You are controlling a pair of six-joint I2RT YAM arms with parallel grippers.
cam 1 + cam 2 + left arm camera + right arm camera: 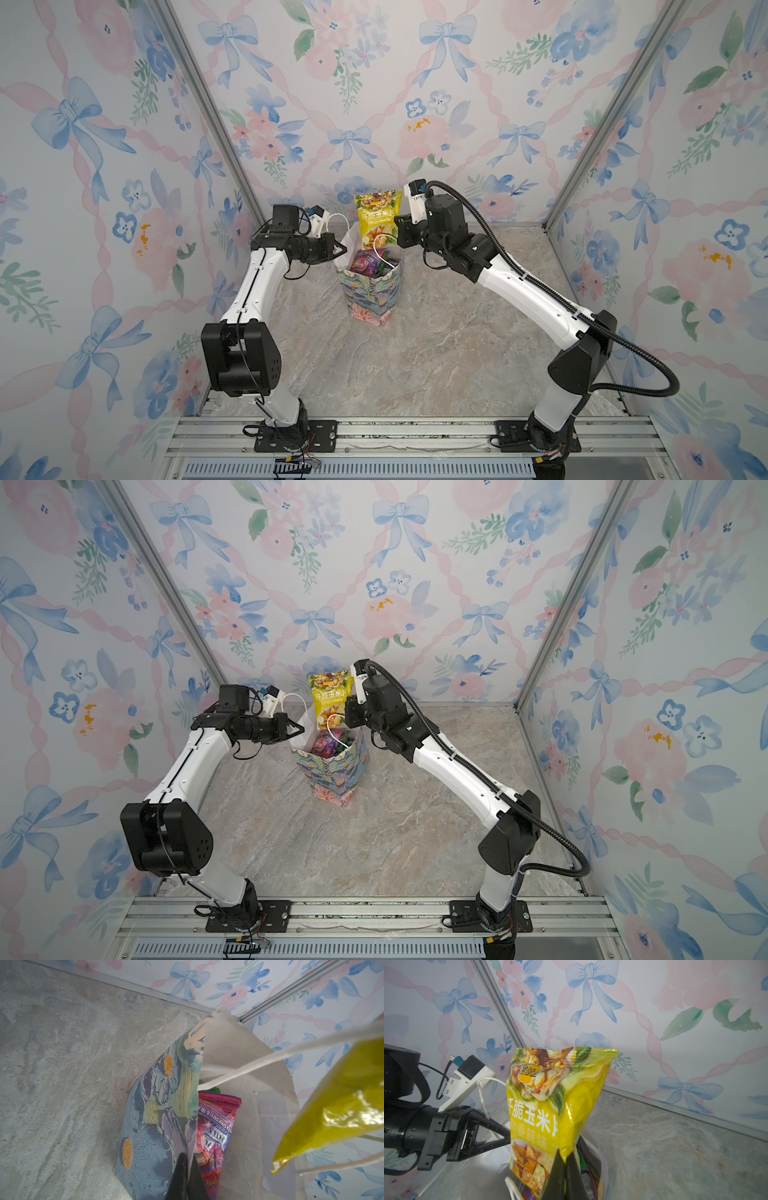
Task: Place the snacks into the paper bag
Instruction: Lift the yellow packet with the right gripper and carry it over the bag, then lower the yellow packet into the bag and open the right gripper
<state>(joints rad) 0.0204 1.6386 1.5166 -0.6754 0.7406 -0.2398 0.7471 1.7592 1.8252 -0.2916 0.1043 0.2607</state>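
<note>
Inside the paper bag (365, 296), a purple FOX'S packet (216, 1132)

Bright, soft, even; barely shadowed on the bench (415, 353). Glaring white on the yellow snack packet (336, 1105), blurred there and along the cord handle (270, 1059) of the paper bag (158, 1105). Bowed at the edges in both top views.

The paper bag (368, 297) stands upright on the desk (436, 353), left of the middle and near the back wall. Several packets (368, 264) sit inside it. The left gripper (188, 1155), at the bag's left side, is clamped on its rim. The upper packet (377, 220) hangs upright above the bag's opening. The right gripper (564, 1153), reaching in from the right, is clamped on its right edge.
</note>
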